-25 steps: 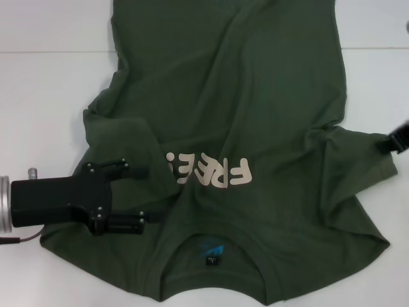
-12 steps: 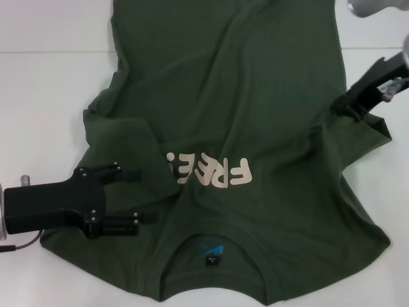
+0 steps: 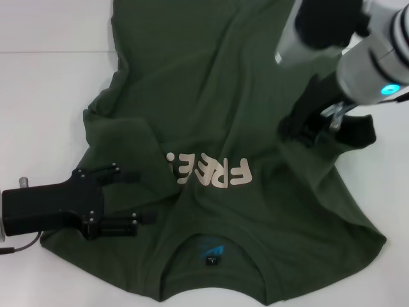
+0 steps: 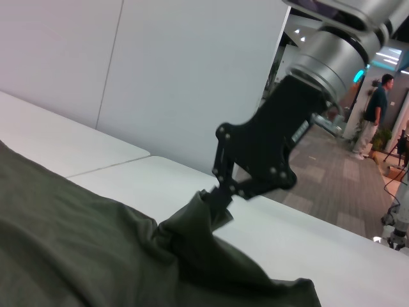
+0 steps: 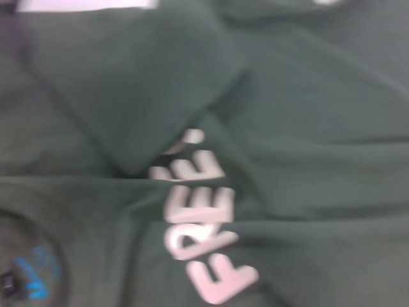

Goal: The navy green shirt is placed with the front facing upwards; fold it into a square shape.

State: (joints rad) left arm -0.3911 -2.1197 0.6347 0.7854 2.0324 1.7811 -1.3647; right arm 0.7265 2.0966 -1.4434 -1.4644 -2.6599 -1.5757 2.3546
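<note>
A navy green shirt (image 3: 236, 147) lies spread front-up on a white worktop (image 3: 45, 83), its cream lettering (image 3: 208, 171) facing the ceiling and its collar toward the robot. The right claw (image 3: 305, 131) hangs just above the shirt's right side, its black jaws pinched shut on a bunch of sleeve fabric (image 3: 354, 131); in the left wrist view the cloth (image 4: 198, 220) rises to a peak under that claw (image 4: 217, 195), lifted clear of the worktop. It seems to hold the sleeve this way so it can carry it inward over the chest for the first fold. The left claw (image 3: 131, 199) lies low on the opposite side, its two fingers (image 3: 121, 174) spread apart with shirt cloth beneath and between them, gripping nothing I can see. The left sleeve beside it already lies doubled over, its edge just covering the end of the lettering. The fold looks well under way.
</note>
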